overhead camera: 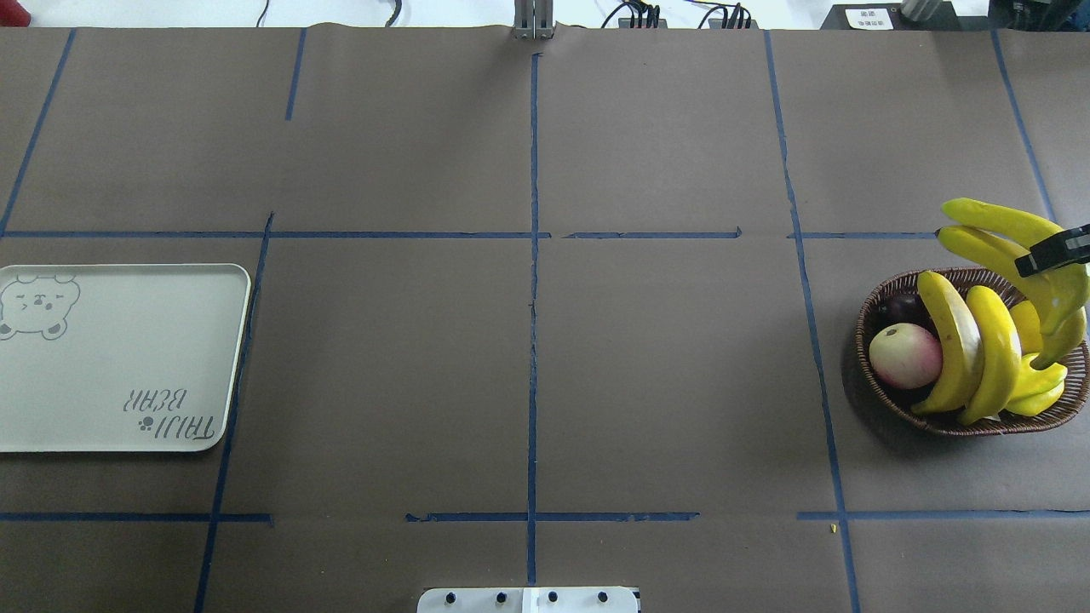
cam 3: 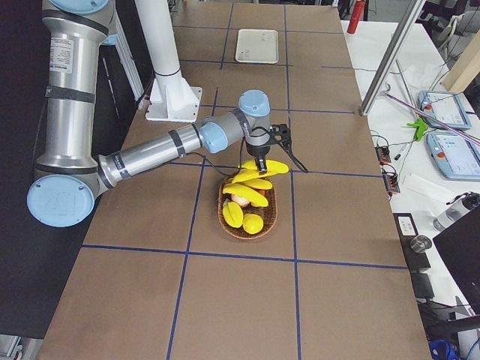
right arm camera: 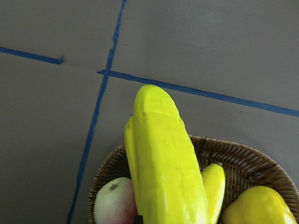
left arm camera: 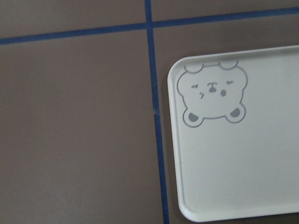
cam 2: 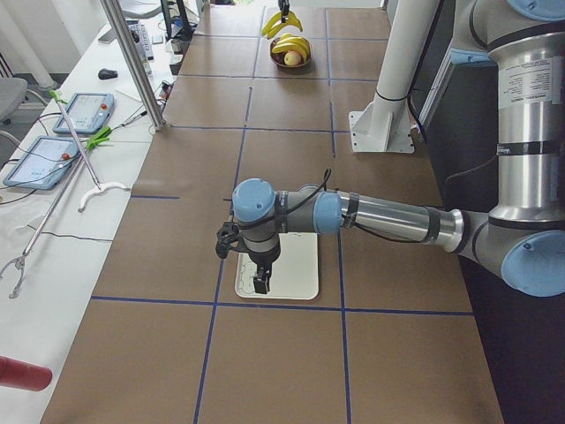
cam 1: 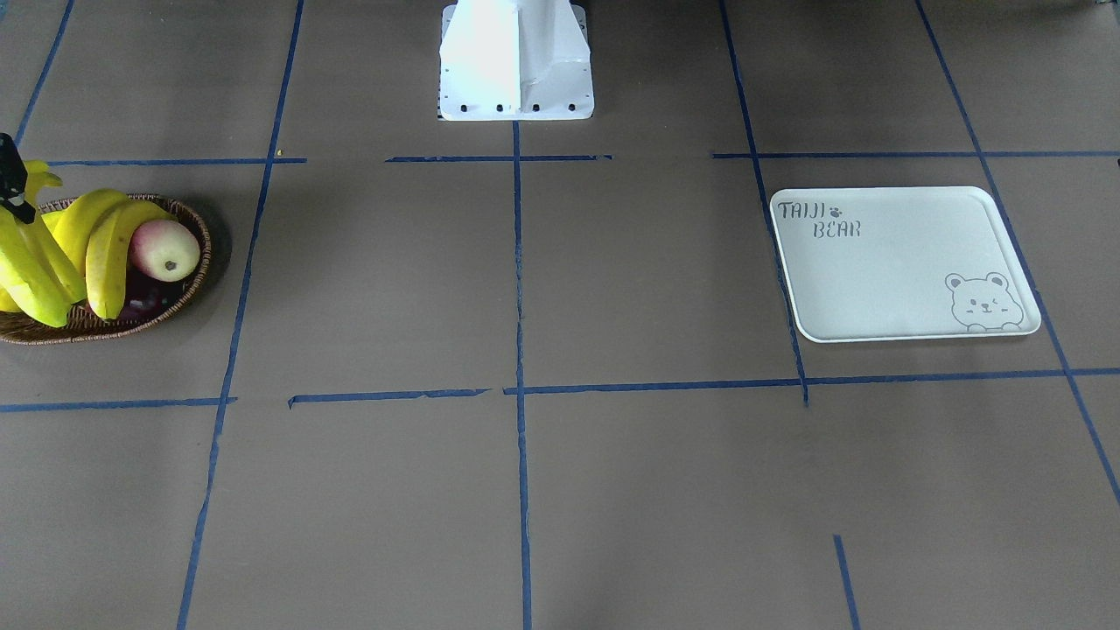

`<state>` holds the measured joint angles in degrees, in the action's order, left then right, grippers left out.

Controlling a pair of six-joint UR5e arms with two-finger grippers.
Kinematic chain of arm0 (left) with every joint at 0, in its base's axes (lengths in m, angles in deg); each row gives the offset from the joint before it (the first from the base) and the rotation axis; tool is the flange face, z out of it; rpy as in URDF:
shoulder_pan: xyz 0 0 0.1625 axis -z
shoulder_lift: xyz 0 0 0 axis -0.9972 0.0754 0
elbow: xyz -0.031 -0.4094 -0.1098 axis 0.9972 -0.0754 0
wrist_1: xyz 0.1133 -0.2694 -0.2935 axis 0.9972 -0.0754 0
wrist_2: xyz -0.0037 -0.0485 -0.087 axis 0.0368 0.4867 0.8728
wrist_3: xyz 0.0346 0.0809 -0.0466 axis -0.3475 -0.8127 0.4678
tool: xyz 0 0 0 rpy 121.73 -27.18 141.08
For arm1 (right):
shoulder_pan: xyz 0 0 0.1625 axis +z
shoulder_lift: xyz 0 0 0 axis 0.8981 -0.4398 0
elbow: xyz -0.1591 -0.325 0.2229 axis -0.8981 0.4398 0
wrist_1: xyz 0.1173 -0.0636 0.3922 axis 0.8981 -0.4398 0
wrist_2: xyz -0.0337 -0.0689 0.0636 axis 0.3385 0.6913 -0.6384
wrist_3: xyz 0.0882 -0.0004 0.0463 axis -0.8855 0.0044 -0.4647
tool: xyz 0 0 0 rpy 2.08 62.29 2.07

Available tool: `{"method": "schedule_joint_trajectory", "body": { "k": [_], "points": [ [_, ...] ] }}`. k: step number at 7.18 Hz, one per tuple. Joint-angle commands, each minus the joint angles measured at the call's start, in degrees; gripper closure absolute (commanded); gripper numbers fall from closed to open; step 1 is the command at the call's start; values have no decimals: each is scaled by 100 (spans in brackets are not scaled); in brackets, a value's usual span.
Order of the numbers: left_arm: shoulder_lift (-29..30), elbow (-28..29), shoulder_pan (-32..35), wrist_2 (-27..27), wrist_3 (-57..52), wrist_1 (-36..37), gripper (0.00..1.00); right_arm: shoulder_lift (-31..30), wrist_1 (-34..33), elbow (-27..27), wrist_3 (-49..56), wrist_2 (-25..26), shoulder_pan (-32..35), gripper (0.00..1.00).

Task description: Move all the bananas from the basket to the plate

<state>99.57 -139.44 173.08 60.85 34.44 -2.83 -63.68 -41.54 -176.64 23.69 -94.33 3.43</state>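
A: Right gripper: black fingers clamped on two smooth, curved lifted bananas, held over the woven wicker basket, at its rim farthest from the robot.
B: Inside?
A: Two more basket bananas, touching a pink-cream apple.
B: Left gripper?
A: Above the white bear-print plate. Opening: can't tell. Plate well apart from basket.

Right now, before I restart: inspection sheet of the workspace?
Surface: brown paper table, blue tape grid.
Job's things: plate bare; lifted bananas above basket; two basket bananas inside.
Clutter: pinkish fruit, yellow mango-like fruit, dark fruit in basket.
Pincers: right pincer shut on lifted bananas; left pincer over plate, state cannot be told.
Cables: cables at table's far edge.
Surroundings: tablets and grabber tool on side bench.
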Motion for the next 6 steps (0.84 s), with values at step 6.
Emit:
{"method": "schedule_joint_trajectory", "body": {
  "k": [6],
  "points": [
    [277, 145, -267, 2, -14, -519, 0, -918, -32, 182, 316, 1184, -73, 100]
  ]
}}
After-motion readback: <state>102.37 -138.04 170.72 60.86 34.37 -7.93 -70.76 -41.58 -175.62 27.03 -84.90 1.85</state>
